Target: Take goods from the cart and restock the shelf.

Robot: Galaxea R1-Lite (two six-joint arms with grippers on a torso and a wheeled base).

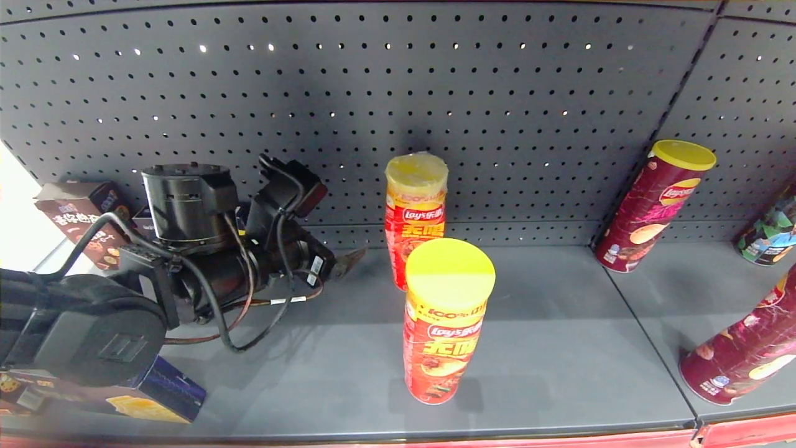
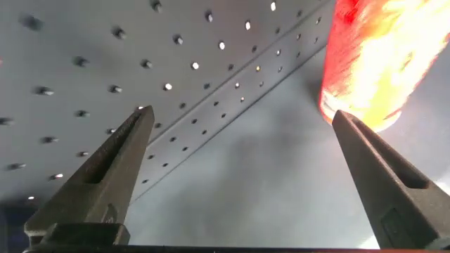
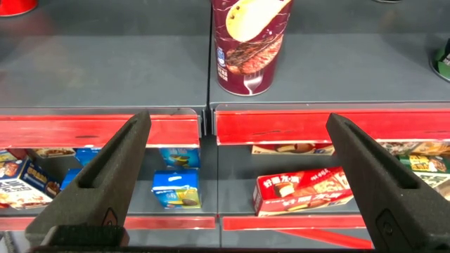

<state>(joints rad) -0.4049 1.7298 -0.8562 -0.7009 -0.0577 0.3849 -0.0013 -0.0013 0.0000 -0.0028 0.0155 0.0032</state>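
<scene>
Red with yellow lids: front can (image 1: pixel 444 330) and rear can (image 1: pixel 413 218), upright on grey shelf (image 1: pixel 559 348), close but apart. Left gripper (image 2: pixel 242 116) gaping wide, empty, just left of rear can. Right gripper (image 3: pixel 237 119) gaping too, empty, facing maroon can (image 3: pixel 251 42).

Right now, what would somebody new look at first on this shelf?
A tall red chip can with a bright yellow lid stands in the middle of the grey metal shelf, a second red can right behind it. The left arm's black tool, open, sits beside that rear one. A dark maroon can stands farther right.
</scene>
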